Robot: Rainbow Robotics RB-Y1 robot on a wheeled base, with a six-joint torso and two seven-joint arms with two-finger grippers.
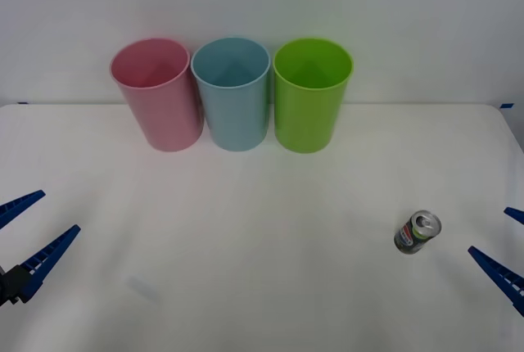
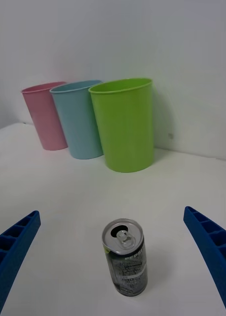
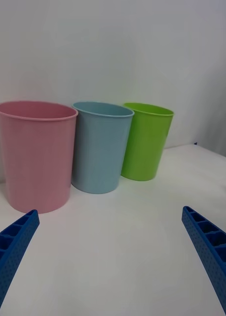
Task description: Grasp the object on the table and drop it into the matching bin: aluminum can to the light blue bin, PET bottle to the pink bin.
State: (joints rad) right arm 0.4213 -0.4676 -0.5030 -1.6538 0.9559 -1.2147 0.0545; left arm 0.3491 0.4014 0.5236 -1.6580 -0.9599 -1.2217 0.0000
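- I count one aluminum can (image 2: 124,257), upright ahead of the wide-open, empty right end effector (image 2: 113,266) fingers.
- Three bins: pink bin (image 1: 157,92), light blue bin (image 1: 232,92), lime green bin (image 1: 309,92), far ahead.
- Left end effector (image 1: 26,233) open, empty.
- White counter (image 1: 246,245), white wall (image 1: 262,0).

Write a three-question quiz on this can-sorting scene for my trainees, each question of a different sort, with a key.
1. True or false: the aluminum can stands upright on the table, nearer the right gripper than the left gripper.
2. Which bin stands in the middle of the row? A) pink bin B) light blue bin C) lime green bin
3. Fill in: in the right wrist view the can appears between two open blue ____.

Key: 1 true; 2 B; 3 fingers. Both grippers are open and hold nothing.
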